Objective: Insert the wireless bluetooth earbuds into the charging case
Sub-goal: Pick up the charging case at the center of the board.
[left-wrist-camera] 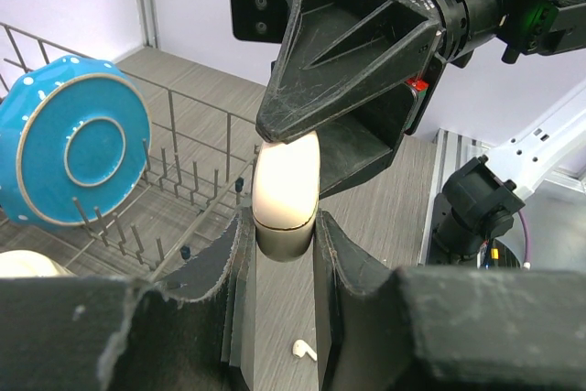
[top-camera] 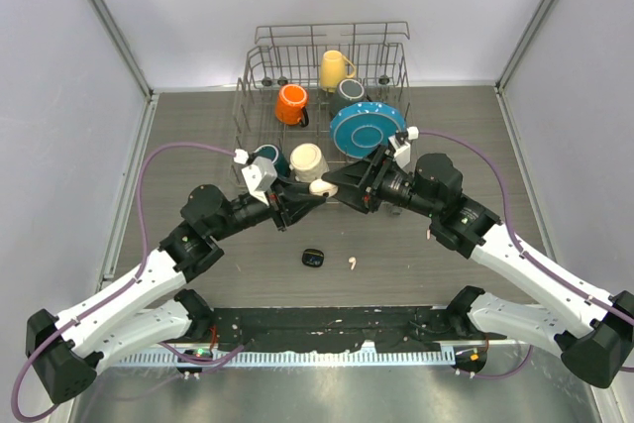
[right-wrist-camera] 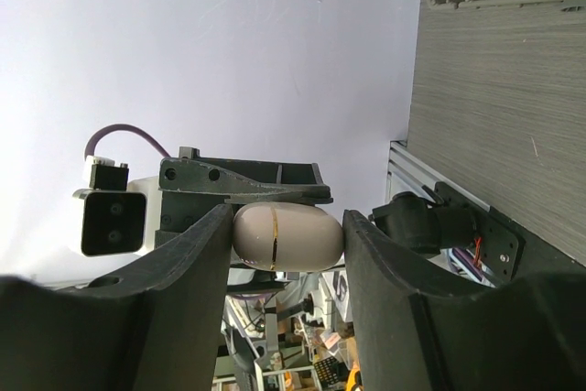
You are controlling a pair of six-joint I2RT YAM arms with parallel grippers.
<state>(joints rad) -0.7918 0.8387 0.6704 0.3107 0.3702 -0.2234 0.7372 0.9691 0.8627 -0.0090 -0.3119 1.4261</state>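
The charging case [top-camera: 323, 186], a cream oval with a thin gold seam around its middle, is held in the air above the tabletop [top-camera: 198, 126], between the two arms and just in front of the dish rack [top-camera: 248, 86]. The left fingers [left-wrist-camera: 229, 272] are closed on the half facing the left arm, one pressed to each side. The right fingers [right-wrist-camera: 197, 254] come from the opposite direction and lie close against both sides of its other half, gripping it; in the left wrist view one of them covers the top of the case. The case is shut along its seam.

One white earbud [top-camera: 352, 264] lies on the tabletop nearer the arm bases, well below the case. Just beside it, to the left, lies a small black object [top-camera: 313, 258], too small to make out.

The rack holds a blue plate [top-camera: 367, 128] standing on edge, an orange mug [top-camera: 291, 104], a yellow mug [top-camera: 335, 68], a cream mug [top-camera: 308, 160] and a teal mug [top-camera: 267, 158].
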